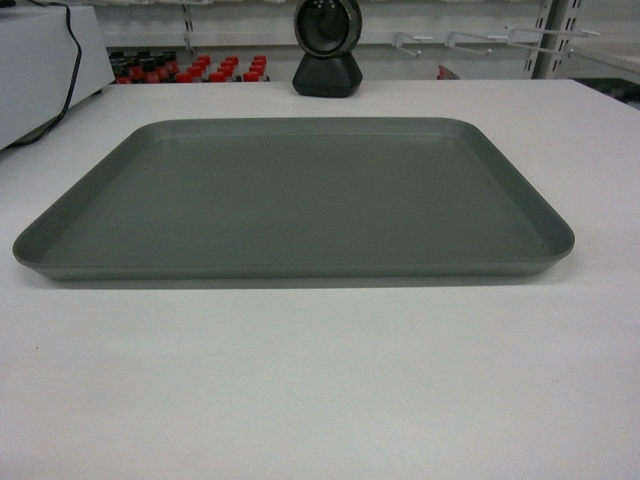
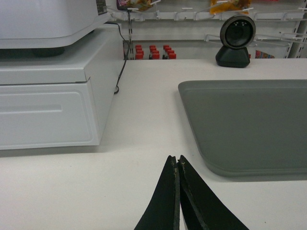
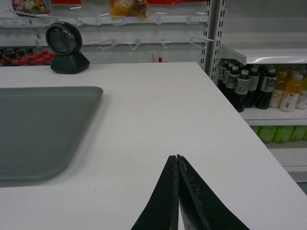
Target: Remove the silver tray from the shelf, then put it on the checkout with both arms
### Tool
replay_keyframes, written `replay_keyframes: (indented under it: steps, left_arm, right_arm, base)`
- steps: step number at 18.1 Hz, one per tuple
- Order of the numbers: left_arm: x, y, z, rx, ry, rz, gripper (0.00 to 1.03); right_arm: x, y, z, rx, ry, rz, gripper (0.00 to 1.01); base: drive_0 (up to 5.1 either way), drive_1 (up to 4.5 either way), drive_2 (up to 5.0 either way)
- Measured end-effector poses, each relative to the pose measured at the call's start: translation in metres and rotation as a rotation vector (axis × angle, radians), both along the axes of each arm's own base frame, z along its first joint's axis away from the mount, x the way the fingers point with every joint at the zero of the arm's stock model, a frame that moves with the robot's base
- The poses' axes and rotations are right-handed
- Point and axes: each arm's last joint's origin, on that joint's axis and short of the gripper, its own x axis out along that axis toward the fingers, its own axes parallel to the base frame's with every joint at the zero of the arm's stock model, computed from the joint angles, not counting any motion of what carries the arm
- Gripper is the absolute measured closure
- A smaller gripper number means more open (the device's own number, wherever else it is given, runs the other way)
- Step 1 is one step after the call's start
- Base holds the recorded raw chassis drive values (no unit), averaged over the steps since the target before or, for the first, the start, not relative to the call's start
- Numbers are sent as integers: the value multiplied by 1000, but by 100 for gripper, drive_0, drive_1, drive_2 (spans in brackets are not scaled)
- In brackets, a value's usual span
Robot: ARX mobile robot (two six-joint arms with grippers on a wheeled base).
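1. The silver tray (image 1: 290, 195) is seen lying flat on the white counter (image 1: 320, 380), and nothing is in it.
2. In the head view, the tray is seen near the middle of the counter, with its long side facing the camera. No gripper is seen in that view.
3. The left gripper (image 2: 178, 160) is seen clenched, with its two black jaws pressed together at the tips. Nothing is held in it.
4. The left gripper is kept just above the counter, and the tray (image 2: 249, 124) is seen ahead of it and to its right, close by but not touched.
5. The right gripper (image 3: 177, 158) is also seen clenched, jaws together, with nothing held.
6. From the right gripper, the tray (image 3: 38, 129) is seen ahead and to the left, near but apart.
7. A black round scanner (image 1: 327, 50) is seen standing at the far edge of the counter, behind the tray.
8. A white box-shaped machine (image 2: 48, 86) is seen on the counter, left of the tray.
9. Shelves with drink bottles (image 3: 259, 86) are seen past the counter's right side.
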Motion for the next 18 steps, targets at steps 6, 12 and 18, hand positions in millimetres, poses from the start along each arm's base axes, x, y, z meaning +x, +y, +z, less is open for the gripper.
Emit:
replay_keyframes:
  steps: [6,12,18]
  left_arm:
    - [-11,0,-11,0,-10,-2,102]
    - [-17,0,-11,0,-14,-1,102]
    - [-29,0,-15,1,2,2,102]
  right_arm:
    - [-14,0,-15,0,2,0,100]
    - [-21,0,-14,0,-11,0,100]
    - [-35,0,-18,-1,14,1,100]
  base:
    - [0,0,0]
    - [0,0,0]
    - [0,0,0]
